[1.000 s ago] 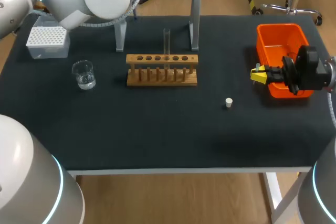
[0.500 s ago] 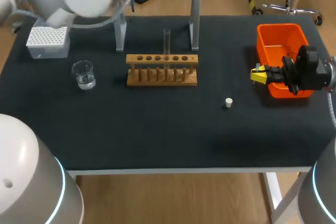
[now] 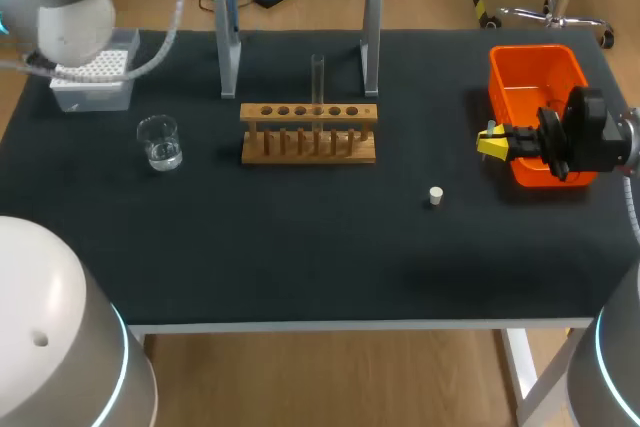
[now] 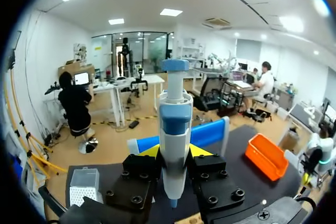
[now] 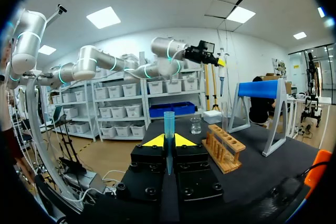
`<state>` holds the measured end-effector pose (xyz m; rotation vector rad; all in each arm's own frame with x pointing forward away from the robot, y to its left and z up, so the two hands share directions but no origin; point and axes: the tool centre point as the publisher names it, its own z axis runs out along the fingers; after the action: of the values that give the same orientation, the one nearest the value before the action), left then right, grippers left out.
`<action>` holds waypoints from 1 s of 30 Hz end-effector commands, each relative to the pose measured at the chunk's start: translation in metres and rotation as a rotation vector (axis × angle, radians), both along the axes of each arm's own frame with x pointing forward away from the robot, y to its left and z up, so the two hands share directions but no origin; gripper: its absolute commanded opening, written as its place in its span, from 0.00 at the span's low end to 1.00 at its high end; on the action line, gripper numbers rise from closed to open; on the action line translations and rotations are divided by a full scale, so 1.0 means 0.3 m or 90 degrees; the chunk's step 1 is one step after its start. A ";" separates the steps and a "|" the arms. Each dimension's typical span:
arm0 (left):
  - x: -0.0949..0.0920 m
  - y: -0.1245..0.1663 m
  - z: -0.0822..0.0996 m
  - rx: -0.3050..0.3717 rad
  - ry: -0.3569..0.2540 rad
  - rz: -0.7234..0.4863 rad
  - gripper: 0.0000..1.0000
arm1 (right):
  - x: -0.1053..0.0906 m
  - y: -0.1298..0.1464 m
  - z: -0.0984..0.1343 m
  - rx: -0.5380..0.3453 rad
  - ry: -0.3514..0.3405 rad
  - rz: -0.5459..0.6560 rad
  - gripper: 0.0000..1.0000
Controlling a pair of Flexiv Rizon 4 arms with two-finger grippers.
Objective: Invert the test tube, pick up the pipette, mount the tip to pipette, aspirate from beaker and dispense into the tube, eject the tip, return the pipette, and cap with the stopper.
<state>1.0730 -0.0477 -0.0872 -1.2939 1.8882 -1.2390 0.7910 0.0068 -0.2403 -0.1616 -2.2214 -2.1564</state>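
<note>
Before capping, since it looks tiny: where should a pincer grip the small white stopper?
Pinch the small white cylindrical stopper across its sides, coming straight down from above: it sits low on the black table, apart from the wooden rack.

- A black table [image 3: 300,257] carries everything.
- White tip box [image 3: 90,82] at its back left corner.
- Glass beaker [image 3: 160,142] nearer the front, seemingly with a little clear liquid.
- Wooden rack [image 3: 308,134] in the middle, the blue-topped pipette stand [image 3: 370,47] just behind it.
- Orange bin [image 3: 530,72] at the right.
- Small white stopper [image 3: 435,196] alone, in front of the rack.
</note>
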 end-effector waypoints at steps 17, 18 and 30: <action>-0.143 0.072 -0.016 -0.033 0.054 -0.239 0.00 | -0.001 -0.003 -0.001 0.000 0.000 0.001 0.00; -0.143 0.072 -0.016 -0.033 0.054 -0.239 0.00 | -0.001 -0.003 -0.001 0.000 0.000 0.001 0.00; -0.207 0.075 0.050 -0.009 -0.005 -0.299 0.00 | -0.001 -0.003 -0.001 0.000 0.000 0.001 0.00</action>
<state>1.0257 -0.0316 -0.0806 -0.9604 2.2343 -1.4165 0.7910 0.0069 -0.2403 -0.1614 -2.2213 -2.1563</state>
